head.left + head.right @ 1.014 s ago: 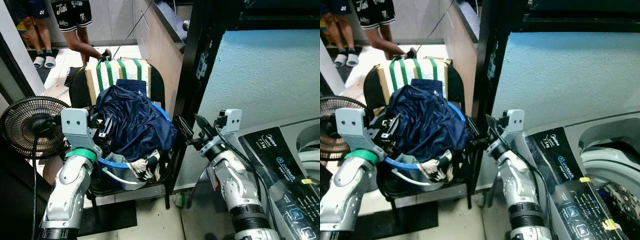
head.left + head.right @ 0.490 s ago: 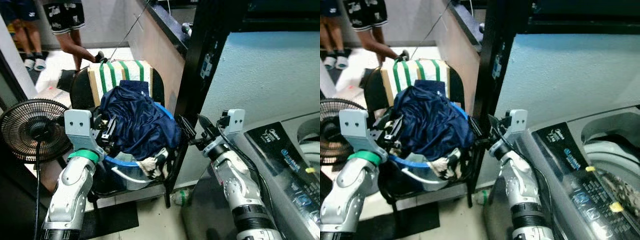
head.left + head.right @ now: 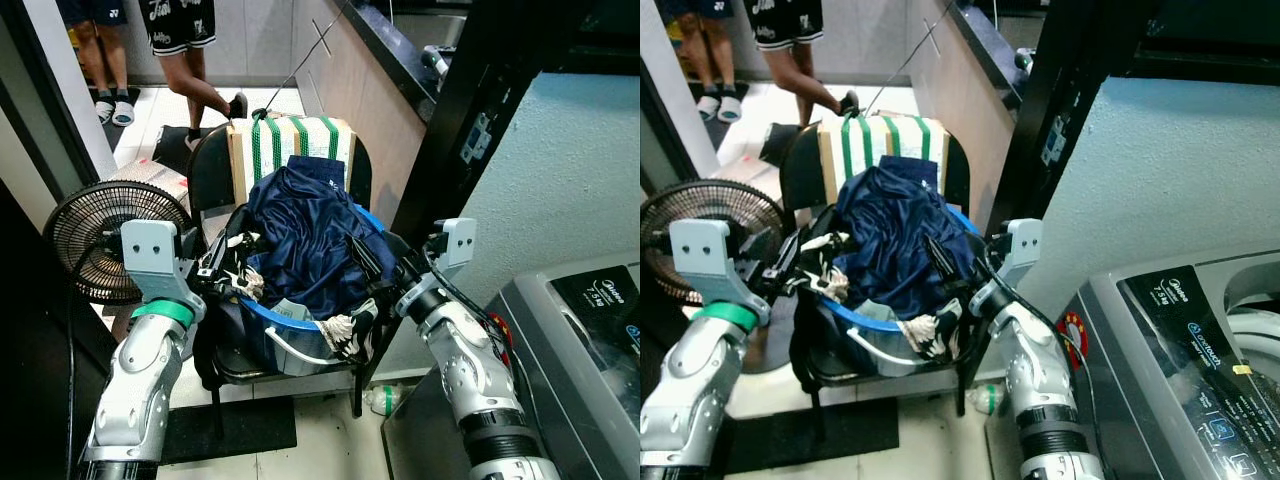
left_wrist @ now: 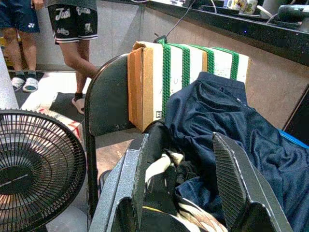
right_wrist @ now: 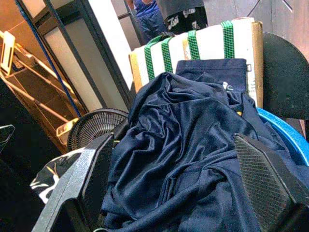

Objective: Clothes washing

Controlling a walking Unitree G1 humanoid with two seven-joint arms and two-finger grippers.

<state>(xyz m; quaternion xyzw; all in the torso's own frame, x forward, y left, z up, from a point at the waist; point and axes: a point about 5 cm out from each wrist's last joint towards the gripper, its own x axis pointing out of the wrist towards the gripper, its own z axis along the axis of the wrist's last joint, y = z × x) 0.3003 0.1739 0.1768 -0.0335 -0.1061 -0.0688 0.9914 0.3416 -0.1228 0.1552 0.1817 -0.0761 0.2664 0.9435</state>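
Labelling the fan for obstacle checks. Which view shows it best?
Left eye view: the fan shows nearly whole, standing on the floor left of the chair, with the left gripper crossing its edge. Right eye view cuts it at the frame edge. Left wrist view shows half its grille close up; right wrist view shows it small and distant.

I see a blue laundry basket (image 3: pixel 300 340) sitting on the seat of a black chair (image 3: pixel 215 170), heaped above its rim. A crumpled, shiny navy garment (image 3: pixel 310 240) tops the pile and drapes toward the chair's back. Black-and-white patterned clothes (image 3: pixel 345 330) spill over the basket's front rim and left edge.
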